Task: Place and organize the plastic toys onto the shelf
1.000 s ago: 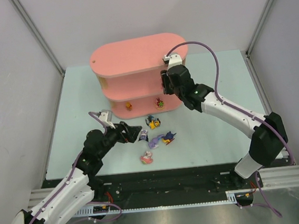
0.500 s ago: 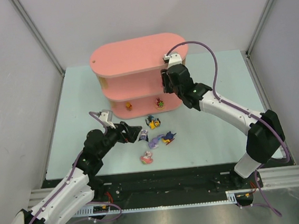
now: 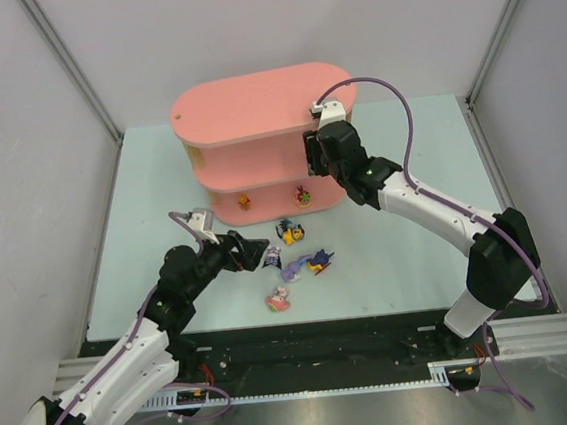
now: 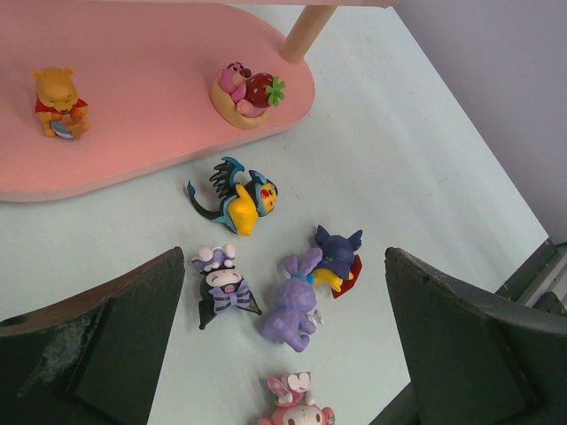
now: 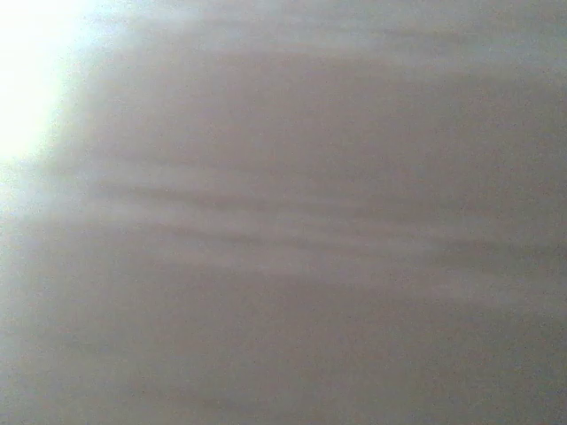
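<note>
From above, our left gripper point(image 3: 258, 254) gapes wide just beside the small colourful plastic toys point(image 3: 294, 268) before the pink three-tier oval shelf point(image 3: 253, 105), at whose right end we cannot tell our right gripper point(image 3: 310, 157) open or closed; left wrist: purple rabbit toy point(image 4: 292, 310) lies ahead between the fingers point(image 4: 106, 345).

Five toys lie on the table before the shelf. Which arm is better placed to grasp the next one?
Left. The left end effector hovers open over the toys, framing the purple rabbit. The right end effector is up at the shelf.
</note>
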Tool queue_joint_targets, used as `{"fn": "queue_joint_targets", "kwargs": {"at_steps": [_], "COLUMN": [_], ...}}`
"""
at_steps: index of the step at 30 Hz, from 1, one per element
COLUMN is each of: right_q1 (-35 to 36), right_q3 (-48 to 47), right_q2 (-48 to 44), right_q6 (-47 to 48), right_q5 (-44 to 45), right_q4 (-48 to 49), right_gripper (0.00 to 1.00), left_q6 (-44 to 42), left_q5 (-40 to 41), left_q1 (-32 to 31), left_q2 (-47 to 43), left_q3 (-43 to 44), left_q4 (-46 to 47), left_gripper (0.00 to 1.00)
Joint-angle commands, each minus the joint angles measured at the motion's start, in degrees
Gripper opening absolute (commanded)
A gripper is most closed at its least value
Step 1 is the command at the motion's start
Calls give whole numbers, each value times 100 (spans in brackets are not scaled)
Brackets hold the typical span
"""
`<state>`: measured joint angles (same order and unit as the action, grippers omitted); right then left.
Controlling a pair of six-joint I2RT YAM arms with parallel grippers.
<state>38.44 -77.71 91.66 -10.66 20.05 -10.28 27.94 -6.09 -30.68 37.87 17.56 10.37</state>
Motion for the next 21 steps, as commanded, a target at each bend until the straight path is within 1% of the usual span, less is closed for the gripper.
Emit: {"fn": "queue_joint_targets", "kwargs": {"at_steps": [1, 7, 9, 12, 14, 16, 17, 18, 21], "right_q1": [-38, -29, -29, -12, 6, 102, 129, 164, 243], "right_q3": [-253, -253, -253, -253, -236, 0, 132, 438, 800], "right_q2": [-25, -323, -560, -903, -1209, -1474, -1841, -2010, -2641], "right_q6": [-15, 81, 125, 178, 187, 204, 195, 187, 20], "right_q5": [-10, -28, -10, -63, -151, -107, -90, -107, -151], "right_q4": [211, 281, 273, 80, -324, -570, -597, -615, -825], "right_gripper": [52, 55, 56, 57, 57, 57, 57, 57, 57], "left_q6": [-114, -87, -61, -26, -26, -105, -131, -131, -70], "left_q5": [55, 81, 99, 108, 99, 125, 212, 257, 336], "left_q1": [27, 27, 27, 27, 27, 27, 35, 27, 35], "left_q2": [-78, -130, -130, -122, -130, -183, -209, -253, -271], "left_q3": [-25, 19, 45, 89, 142, 195, 204, 212, 195], "left_q4": [97, 18, -17, -61, -158, -359, -430, -492, -615], "left_gripper": [100, 100, 100, 100, 100, 100, 100, 100, 100]}}
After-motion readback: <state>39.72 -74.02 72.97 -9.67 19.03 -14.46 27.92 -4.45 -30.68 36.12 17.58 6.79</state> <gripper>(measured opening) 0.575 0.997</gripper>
